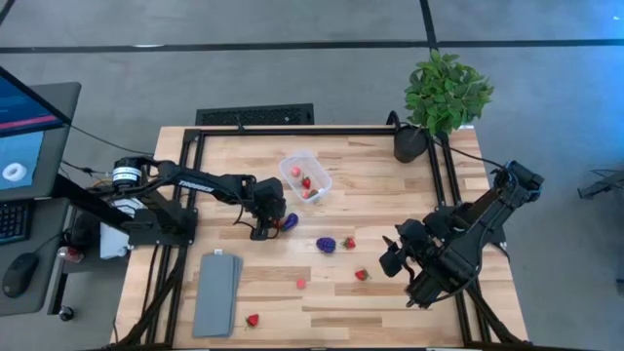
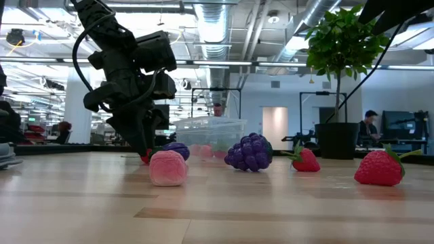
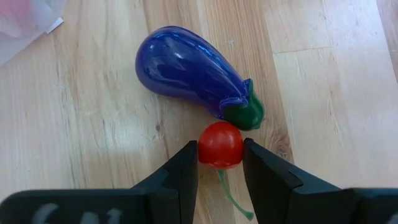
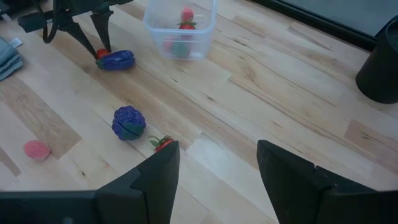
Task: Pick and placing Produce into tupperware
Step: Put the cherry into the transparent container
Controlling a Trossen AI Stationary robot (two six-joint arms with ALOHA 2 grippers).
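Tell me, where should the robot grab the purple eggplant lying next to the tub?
Probably across the eggplant's fat middle, coming straight down from above. It lies flat on the table, long and rounded, so fingers on its two long sides hold best. The narrow green cap end looks slippery, and the left gripper holds a red piece there.

Your two arms are matte black, built of boxy jointed links. The left arm [image 1: 195, 182] carries white lettering along its forearm and a silver-ringed joint near its base (loose black cables trail there). The right arm [image 1: 468, 234] is all dark, its fingers [image 4: 155, 180] flat, angular wedges.
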